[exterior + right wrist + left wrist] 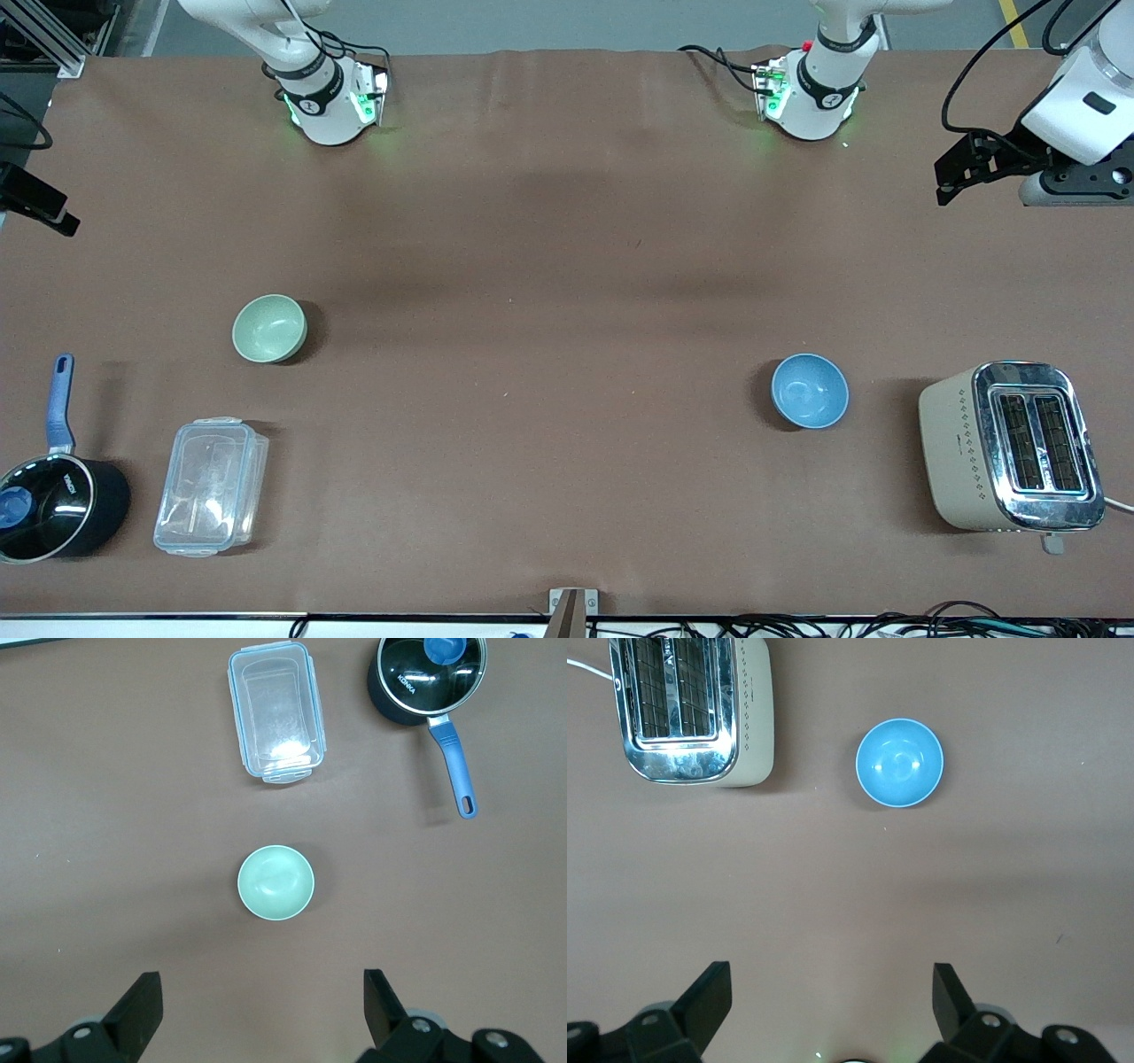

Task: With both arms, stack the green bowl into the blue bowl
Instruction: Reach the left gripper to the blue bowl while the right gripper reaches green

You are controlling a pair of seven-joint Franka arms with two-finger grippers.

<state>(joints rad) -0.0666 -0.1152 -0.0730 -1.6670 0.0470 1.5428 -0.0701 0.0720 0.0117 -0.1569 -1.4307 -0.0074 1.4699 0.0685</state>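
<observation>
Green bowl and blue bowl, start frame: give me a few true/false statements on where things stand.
1. The green bowl sits inside the blue bowl. False: they stand far apart on the table, green toward the right arm's end, blue toward the left arm's end.
2. Both bowls are empty. True.
3. The left end effector is shut on the blue bowl. False: it is open, up in the air, holding nothing.
4. The toaster stands beside the blue bowl. True.
5. The right end effector is open. True.
</observation>
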